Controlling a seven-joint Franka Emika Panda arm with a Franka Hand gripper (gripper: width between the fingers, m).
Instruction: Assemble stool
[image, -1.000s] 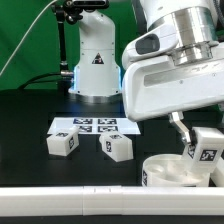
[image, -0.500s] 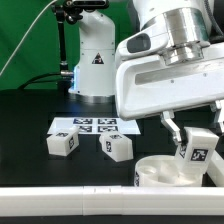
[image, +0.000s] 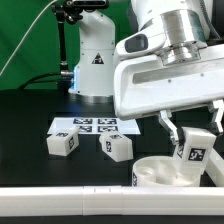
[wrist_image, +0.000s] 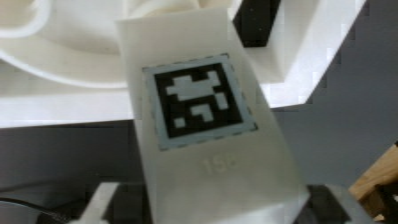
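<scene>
Gripping the leg (image: 194, 153) by its flat sides over the seat (image: 150, 171), my end effector (image: 192, 138) pinches plastic that seems light, stiff, slick.

The hand (image: 193, 140) clamps a tagged white leg (image: 197, 152), slightly tilted, right below itself over the ring-shaped seat (image: 157, 173). Well away from the hand, toward the exterior view's left, a loose leg (image: 62, 143) and a second loose leg (image: 117, 147) lie on the black tabletop (image: 25, 125), near the marker board (image: 95, 125).
</scene>
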